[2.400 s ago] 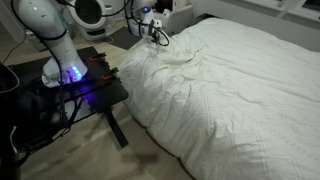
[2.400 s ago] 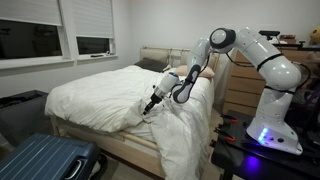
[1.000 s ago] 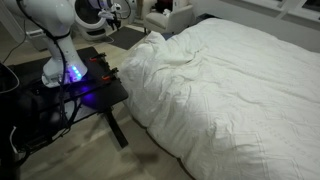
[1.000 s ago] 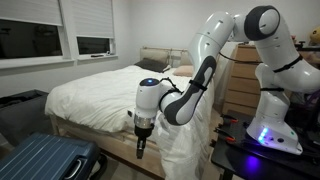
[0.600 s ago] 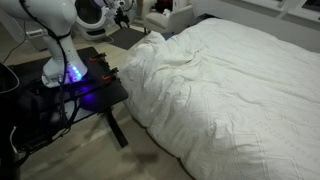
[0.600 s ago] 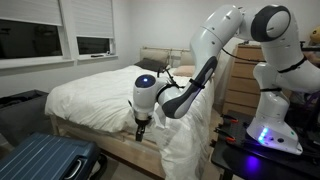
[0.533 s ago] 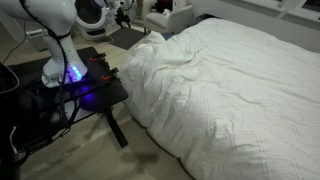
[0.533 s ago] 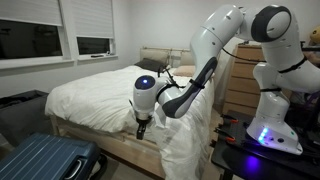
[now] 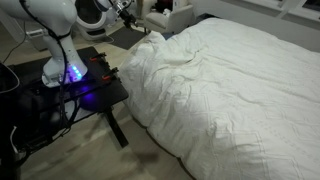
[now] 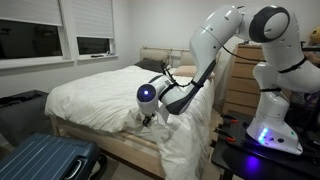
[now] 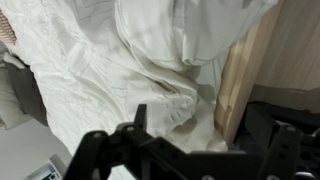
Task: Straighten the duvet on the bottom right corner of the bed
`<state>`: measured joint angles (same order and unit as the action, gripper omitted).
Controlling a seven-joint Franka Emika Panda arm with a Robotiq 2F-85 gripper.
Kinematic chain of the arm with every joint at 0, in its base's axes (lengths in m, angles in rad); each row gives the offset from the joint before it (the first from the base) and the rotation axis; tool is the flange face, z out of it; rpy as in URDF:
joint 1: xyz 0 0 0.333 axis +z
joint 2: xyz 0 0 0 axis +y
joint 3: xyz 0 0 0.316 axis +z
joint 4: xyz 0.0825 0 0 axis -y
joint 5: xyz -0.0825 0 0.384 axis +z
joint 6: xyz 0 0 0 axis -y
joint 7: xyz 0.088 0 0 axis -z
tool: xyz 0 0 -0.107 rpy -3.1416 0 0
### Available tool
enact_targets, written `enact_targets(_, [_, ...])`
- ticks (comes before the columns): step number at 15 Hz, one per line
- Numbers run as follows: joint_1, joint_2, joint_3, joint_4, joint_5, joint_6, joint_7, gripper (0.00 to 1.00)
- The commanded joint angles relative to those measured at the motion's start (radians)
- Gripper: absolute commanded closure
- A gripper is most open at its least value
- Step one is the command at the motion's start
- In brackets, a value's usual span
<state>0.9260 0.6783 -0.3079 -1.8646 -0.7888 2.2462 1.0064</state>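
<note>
- Since half a second ago, my wrist has swung up from pointing down the bed's side and now faces the draped corner; further back the arm (image 10: 200, 75) was reaching out over the mattress.
- Jaws are apart. In the wrist view one dark finger (image 11: 139, 118) stands up at the bottom of the picture with nothing clamped, only cloth beyond it.
- I see the duvet (image 10: 100, 95) spread across the bed (image 10: 115, 150) and hanging in a long fold down the side nearest the robot base.
- In an exterior view the duvet (image 9: 220, 90) lies mostly flat with fine creases, but the corner by the arm (image 9: 90, 12) is pushed up into a rumpled hump.
- From the wrist camera the duvet (image 11: 90, 70) falls in heavy folds against a pale wooden side panel (image 11: 235, 80).
- The black worktop (image 9: 95, 95) carrying the robot stands just beside that corner, the base glowing blue.
- A blue suitcase (image 10: 45, 160) sits on the floor in the foreground of an exterior view, on the near side of the bed.
- I cannot tell whether the jaws touch the cloth.
</note>
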Motion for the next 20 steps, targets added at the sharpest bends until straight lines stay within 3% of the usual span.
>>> enact_targets(1, [-0.083,-0.051,0.055,-0.048,-0.12,-0.044,0.087,0.0])
enact_targets(6, [-0.244,-0.039,0.147,-0.029,-0.264,-0.039,0.093,0.0])
enact_targets(8, [-0.319,-0.045,0.22,-0.036,-0.277,-0.002,0.069,0.0])
enact_targets(9, [-0.328,-0.014,0.234,-0.006,-0.294,-0.051,0.096,0.0])
enact_targets(11, [-0.366,-0.013,0.271,-0.006,-0.298,-0.042,0.093,0.0])
enact_targets(14, [-0.367,-0.014,0.279,-0.006,-0.297,-0.042,0.093,0.0])
enact_targets(20, [-0.422,0.037,0.281,0.097,-0.427,-0.074,0.413,0.0])
